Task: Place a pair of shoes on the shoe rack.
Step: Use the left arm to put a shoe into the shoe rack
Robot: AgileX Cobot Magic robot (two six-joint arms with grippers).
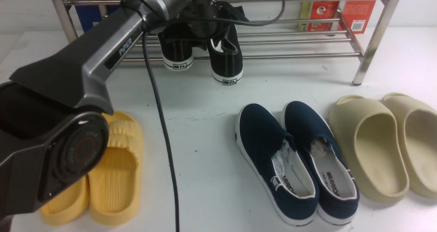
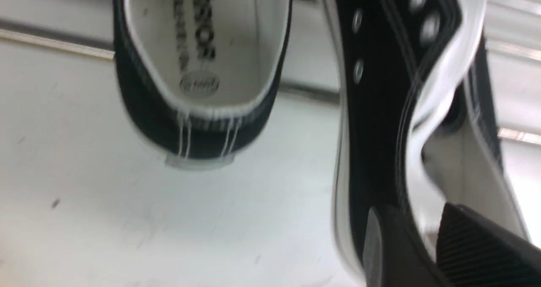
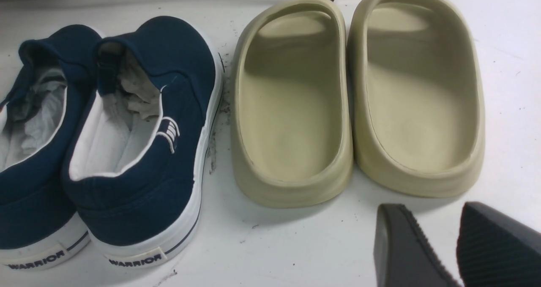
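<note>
The steel shoe rack stands at the back of the white table. One black sneaker lies on its lower rails with its heel toward me; it also shows in the left wrist view. My left gripper reaches over the rack and is part open around the side wall of the second black sneaker, just right of the first, with its heel hanging in front of the rails. In the left wrist view my left gripper's open fingers straddle that sneaker's wall. My right gripper is slightly open and empty over the table.
Navy slip-ons lie front centre, beige slides front right, yellow slides front left under my left arm. A blue box and a red box stand behind the rack. A black cable hangs from the left arm.
</note>
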